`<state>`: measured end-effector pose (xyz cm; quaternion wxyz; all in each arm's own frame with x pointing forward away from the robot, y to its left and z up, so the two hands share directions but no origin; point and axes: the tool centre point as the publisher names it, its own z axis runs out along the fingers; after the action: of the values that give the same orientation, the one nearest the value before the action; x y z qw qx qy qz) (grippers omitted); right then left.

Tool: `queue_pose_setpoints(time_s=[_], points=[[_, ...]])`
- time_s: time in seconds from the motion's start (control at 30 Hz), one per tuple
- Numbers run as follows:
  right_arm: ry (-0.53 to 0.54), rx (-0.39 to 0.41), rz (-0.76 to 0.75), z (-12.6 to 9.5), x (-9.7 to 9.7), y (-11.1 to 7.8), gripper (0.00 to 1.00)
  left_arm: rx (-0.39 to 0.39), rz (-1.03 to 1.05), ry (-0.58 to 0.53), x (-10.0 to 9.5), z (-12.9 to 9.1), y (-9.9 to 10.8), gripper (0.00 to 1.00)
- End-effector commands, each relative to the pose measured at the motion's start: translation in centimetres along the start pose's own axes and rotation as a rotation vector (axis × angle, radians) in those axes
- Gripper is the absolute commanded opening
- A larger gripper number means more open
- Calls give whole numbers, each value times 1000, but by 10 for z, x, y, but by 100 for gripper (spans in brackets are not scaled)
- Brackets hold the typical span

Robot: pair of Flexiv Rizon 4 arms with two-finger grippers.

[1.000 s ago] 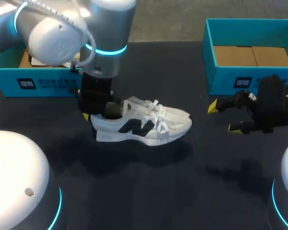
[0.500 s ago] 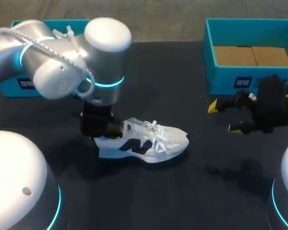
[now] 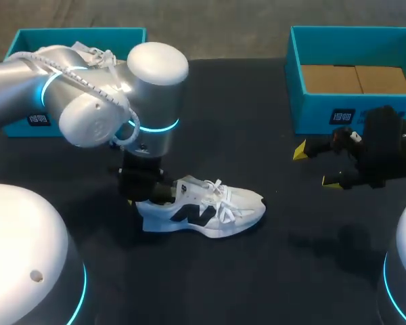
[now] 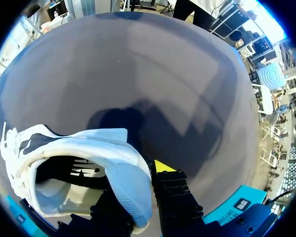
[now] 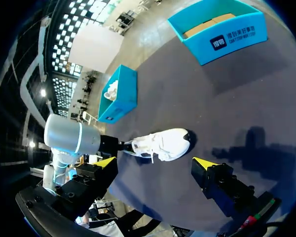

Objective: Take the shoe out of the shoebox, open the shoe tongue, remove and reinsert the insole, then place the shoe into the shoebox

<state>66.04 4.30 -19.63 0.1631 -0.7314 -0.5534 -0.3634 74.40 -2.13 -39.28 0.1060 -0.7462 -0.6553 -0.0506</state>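
Surface: a dark table [image 3: 271, 284], with both arms coming in over it from the near side.
Left gripper [image 4: 138, 187]: clamped on the heel of the shoe [image 3: 210, 210], with one finger down inside the opening and the yellow-tipped one [image 4: 163, 166] against the outside of the heel.
Shoe: white with a dark emblem on its side. It stands on its sole near the middle of the table, outside both boxes, toe toward the robot's right.
Right gripper [image 3: 316, 166]: fingers spread wide with nothing between them, well apart from the shoe and just in front of the right shoebox [image 3: 365, 108].
Left shoebox [image 3: 74, 32]: teal, at the far left, partly hidden behind the left arm.
Left wrist view only: the shoe's dark interior and padded heel collar, which the arm's wrist covers in the head view.
Right wrist view only: something white [image 5: 111, 90] inside the left shoebox, too small to identify.
Head view and right wrist view: brown cardboard [image 3: 355, 78] lining the right shoebox.
Print: each box front carries a small dark label [image 3: 343, 116]. The left one is in full view.
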Motion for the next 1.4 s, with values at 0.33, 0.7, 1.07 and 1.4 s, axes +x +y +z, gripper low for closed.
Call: queue_pose_setpoints(time_s=[0.33,0.7,1.07,1.4], points=[[-3,-4,1,1,0,-2,100,-11,-12,-16,-3,-1,-2,100],[-3,-4,1,1,0,-2,100,-40,-34,-101,11,-48,-13,100],[-3,-4,1,1,0,-2,100,-13,-192,-234,47,-89,-10,100],[-3,-4,1,1,0,-2,100,105,-279,-296,75,-95,-11,100]])
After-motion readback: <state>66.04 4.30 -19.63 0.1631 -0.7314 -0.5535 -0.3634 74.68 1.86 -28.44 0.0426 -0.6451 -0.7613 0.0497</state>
